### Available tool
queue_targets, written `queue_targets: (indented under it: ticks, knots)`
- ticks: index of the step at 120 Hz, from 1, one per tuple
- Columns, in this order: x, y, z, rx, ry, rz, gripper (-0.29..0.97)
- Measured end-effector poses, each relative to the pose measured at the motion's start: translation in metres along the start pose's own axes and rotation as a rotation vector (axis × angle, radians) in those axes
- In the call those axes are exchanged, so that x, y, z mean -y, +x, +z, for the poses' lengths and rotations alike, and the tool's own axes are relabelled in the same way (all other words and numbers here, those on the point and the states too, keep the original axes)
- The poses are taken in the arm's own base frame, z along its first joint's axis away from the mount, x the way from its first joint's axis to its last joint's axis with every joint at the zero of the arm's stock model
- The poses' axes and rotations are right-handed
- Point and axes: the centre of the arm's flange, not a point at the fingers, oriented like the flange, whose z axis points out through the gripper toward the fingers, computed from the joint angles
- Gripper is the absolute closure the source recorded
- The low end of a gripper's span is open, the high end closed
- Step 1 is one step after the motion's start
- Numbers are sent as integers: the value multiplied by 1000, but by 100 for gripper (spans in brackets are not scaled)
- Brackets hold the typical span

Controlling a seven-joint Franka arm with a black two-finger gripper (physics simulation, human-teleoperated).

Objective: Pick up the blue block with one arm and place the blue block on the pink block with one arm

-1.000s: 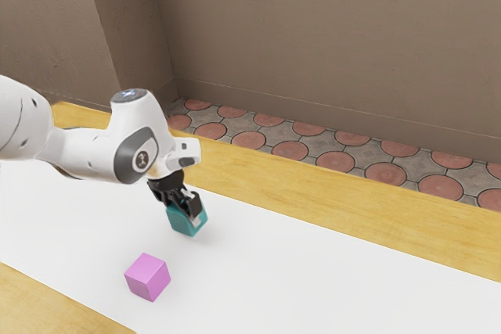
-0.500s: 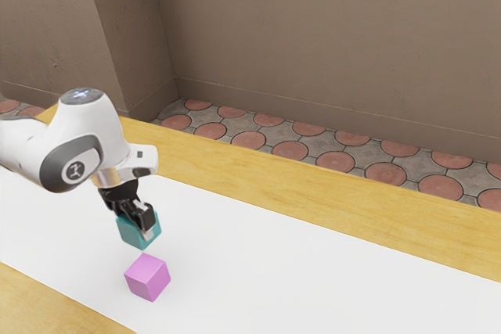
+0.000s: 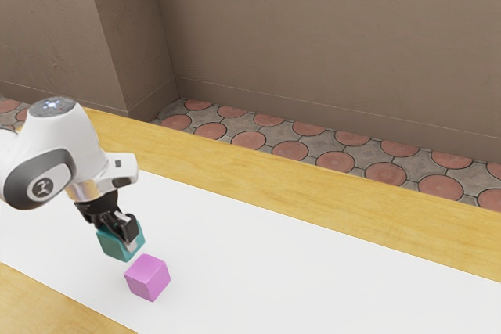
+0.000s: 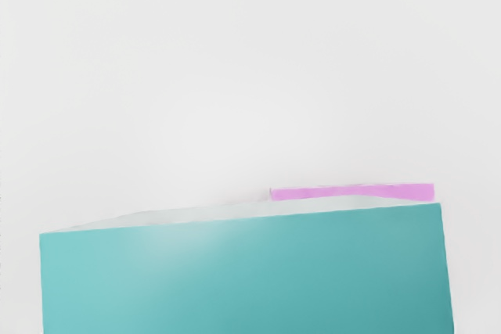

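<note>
Brown plaster walls meet in a corner behind a floor of round red tiles, and in front of that stands a wooden table [image 3: 329, 193] with a white mat [image 3: 329, 271] laid along it. The pink block [image 3: 146, 277] sits on the mat close to the table's near edge, toward the exterior view's left. The white arm [image 3: 47, 170] leans in over that end, and its black jaws are pinching the blue block [image 3: 120, 242], which hangs clear of the mat, tilted a little. It sits just above the pink block and off to the exterior view's left of it, with its lower corner near the pink block's top.

In the wrist view the blue block [image 4: 250, 271] looms under the hand, and a thin strip of the pink block [image 4: 352, 192] peeks out past one edge, so the two look not yet lined up to me.

That offset is where I'd expect trouble. Let go here and the blue block would likely catch the pink block's edge and topple onto the mat. Come down without centring, and that low corner could shove the pink block toward the near edge. The tilt could also make it land on a corner and rock off.
</note>
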Motion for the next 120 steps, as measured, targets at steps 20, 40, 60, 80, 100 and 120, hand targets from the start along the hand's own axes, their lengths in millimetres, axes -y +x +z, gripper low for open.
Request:
queue_targets:
  ticks: [20,40,60,80,100,120]
  knots:
    - [-12,5,10,20,22,-5,34]
    - [-17,13,20,34,33,-28,35]
    - [-27,15,21,29,33,-31,35]
    - [-34,10,19,26,28,-31,34]
    - [-44,3,15,19,18,-19,35]
    - [-51,-3,14,11,31,23,35]
